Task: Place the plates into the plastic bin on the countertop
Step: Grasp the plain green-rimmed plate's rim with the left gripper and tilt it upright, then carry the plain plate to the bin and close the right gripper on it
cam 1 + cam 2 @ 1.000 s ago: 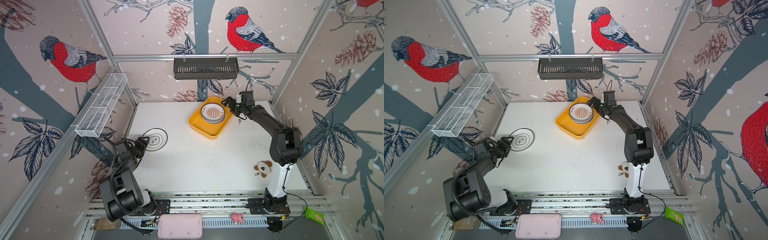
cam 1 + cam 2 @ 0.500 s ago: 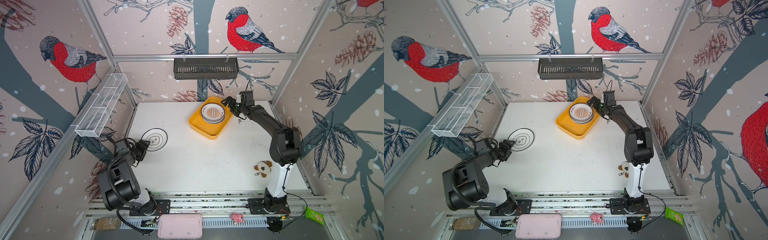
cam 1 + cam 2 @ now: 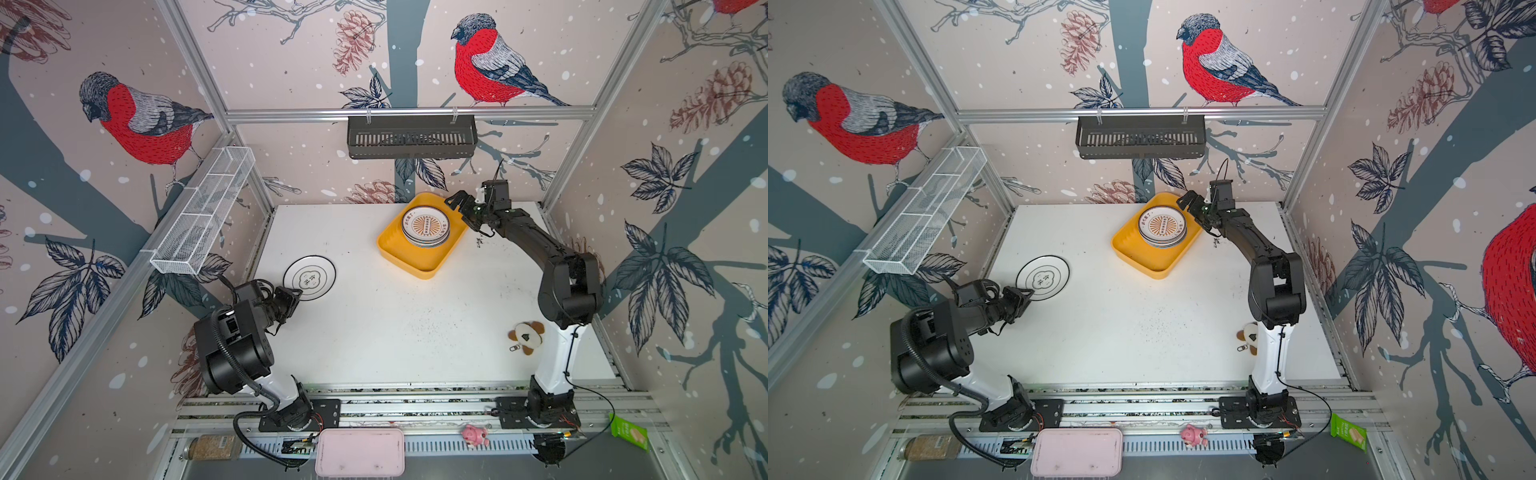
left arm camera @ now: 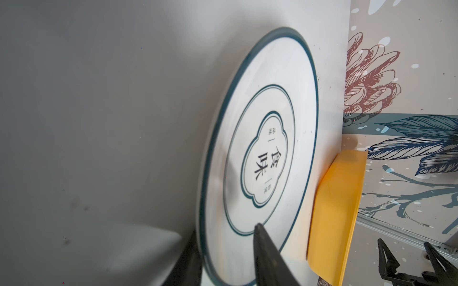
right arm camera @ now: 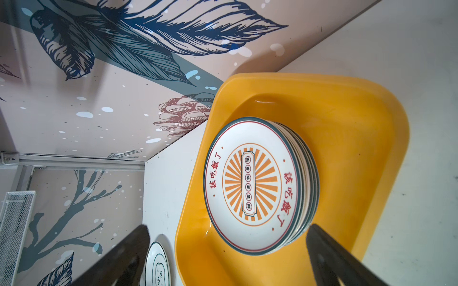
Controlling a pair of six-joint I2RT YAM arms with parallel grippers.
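Our left gripper (image 3: 296, 293) is closing on only the rim of the black-ringed round white plate (image 3: 309, 277); lifting may slip it. Right gripper (image 3: 460, 213) spread.

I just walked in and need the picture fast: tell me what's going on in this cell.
The left of two arms is closing on a plate to put into the yellow plastic bin on the countertop. A stack of plates sits in the bin, with a sunburst one on top. The right end effector hovers open beside that stack, holding nothing. The left end effector straddles the near rim of the dark-ringed plate, the only one outside the bin, which lies flat on the countertop. It has not clamped yet.
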